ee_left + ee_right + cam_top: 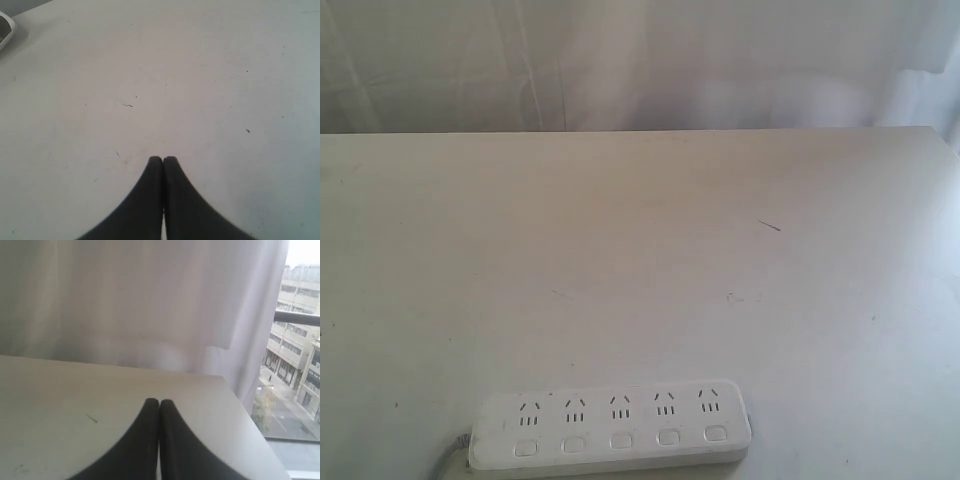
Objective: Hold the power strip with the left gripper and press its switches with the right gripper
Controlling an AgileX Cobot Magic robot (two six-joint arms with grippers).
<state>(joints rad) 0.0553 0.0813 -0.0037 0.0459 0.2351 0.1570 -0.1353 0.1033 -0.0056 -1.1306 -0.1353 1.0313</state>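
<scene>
Here, the left gripper point(163, 161) hangs over the white table point(200, 90), its black fingers point(145, 200) pressed tip to tip with nothing between them. The right gripper point(159, 403) is likewise closed and empty, pointed across the table toward a white curtain point(125, 300) and a window point(300, 380). The power strip point(610, 425) lies flat at the table's near edge in the exterior view, its five switches point(620, 439) in a row along the near side, grey cord point(448, 460) trailing off its left end.

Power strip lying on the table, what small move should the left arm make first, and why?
Probably swing the left gripper toward the long white plastic power strip: its shut fingers hang over the pale table, and the strip lies untouched, out of the left wrist view.
</scene>
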